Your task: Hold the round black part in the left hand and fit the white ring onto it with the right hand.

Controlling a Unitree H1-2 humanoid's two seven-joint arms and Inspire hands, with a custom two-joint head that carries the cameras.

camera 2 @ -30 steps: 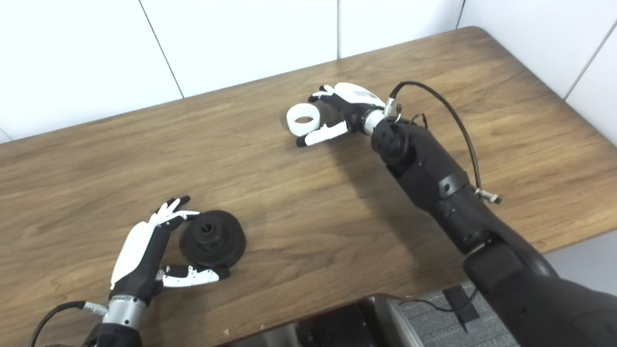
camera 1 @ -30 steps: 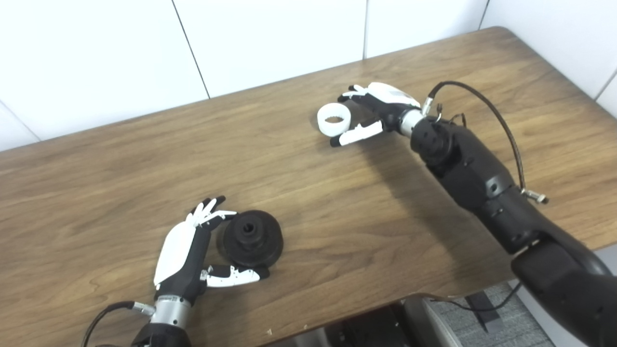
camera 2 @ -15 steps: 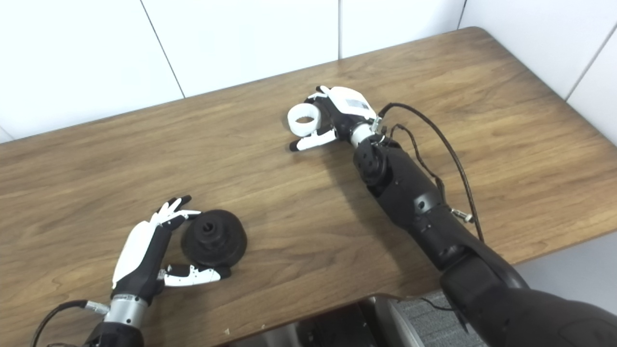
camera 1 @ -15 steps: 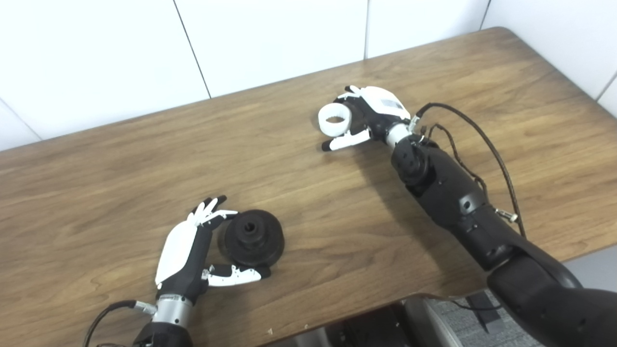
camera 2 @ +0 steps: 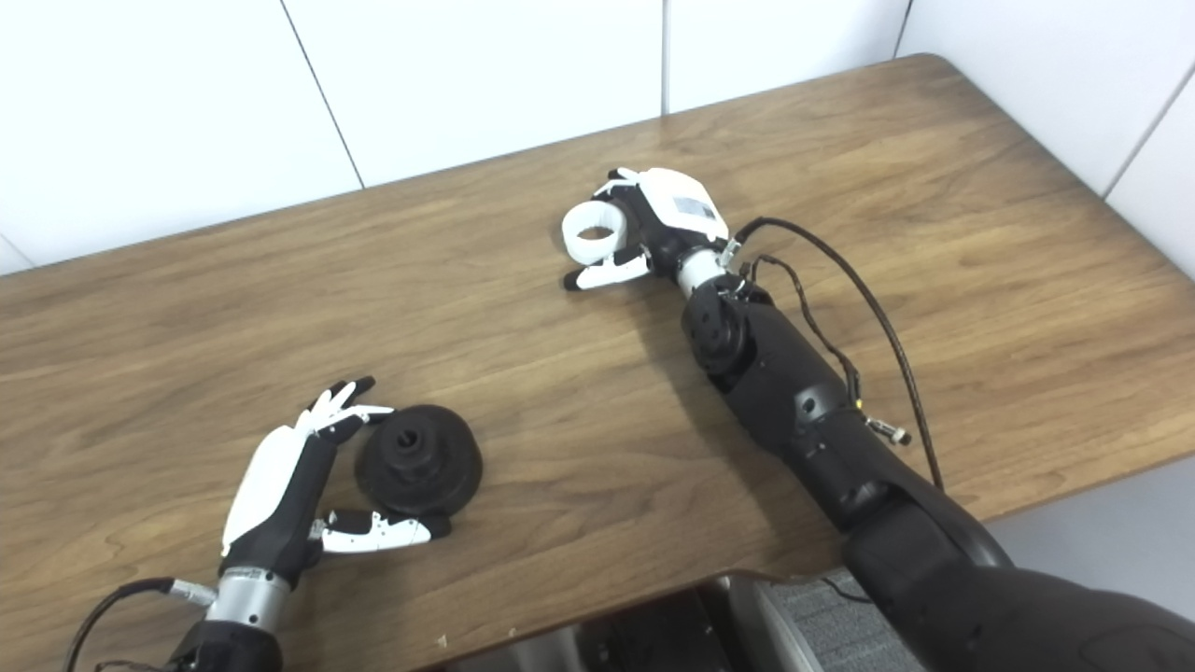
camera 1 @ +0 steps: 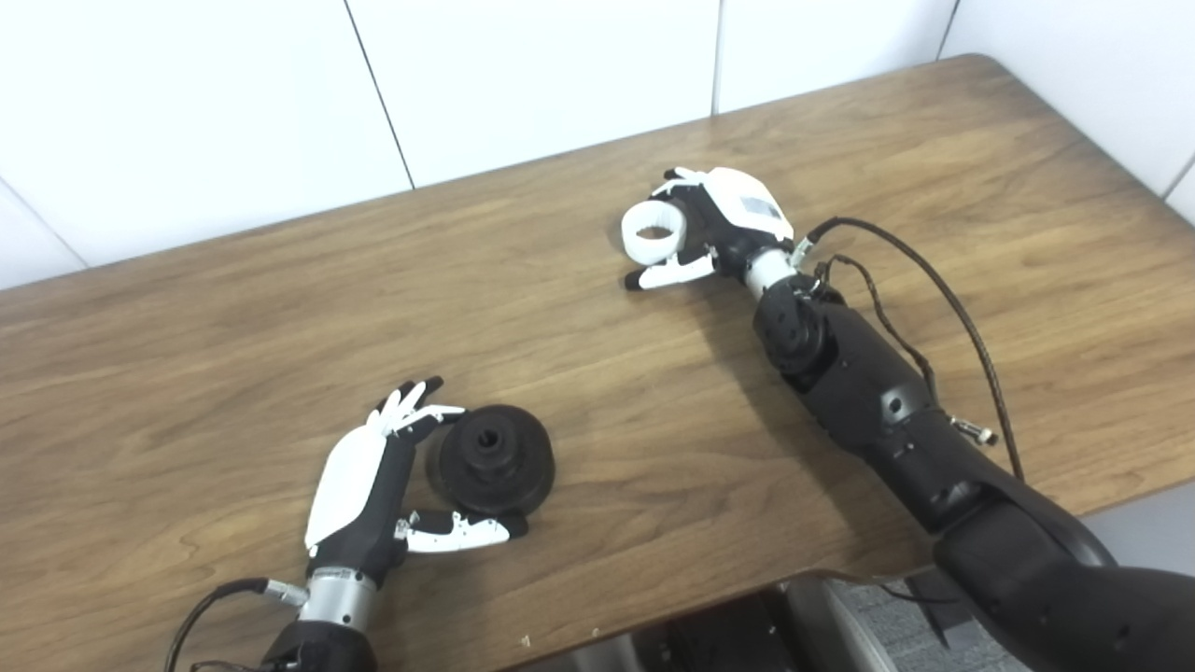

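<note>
The round black part (camera 1: 492, 457) lies on the wooden table (camera 1: 233, 308) near the front left. My left hand (camera 1: 369, 481) is open and cups it, fingers at its left side and thumb along its front edge. The white ring (camera 1: 653, 233) rests on the table at the back middle. My right hand (camera 1: 724, 224) is open around it, fingers curled against its far right side and thumb stretched just in front of it. Whether the fingers touch the ring I cannot tell.
A black cable (camera 1: 934, 289) loops off my right forearm above the table. The table's front edge (camera 1: 653, 597) runs close below my left hand. A white tiled wall (camera 1: 523, 75) stands behind the table.
My right hand has shifted slightly at the ring and curled its fingers around it, with the forearm swinging lower. The ring, the black part and my left hand have stayed put. The camera shifted slightly.
</note>
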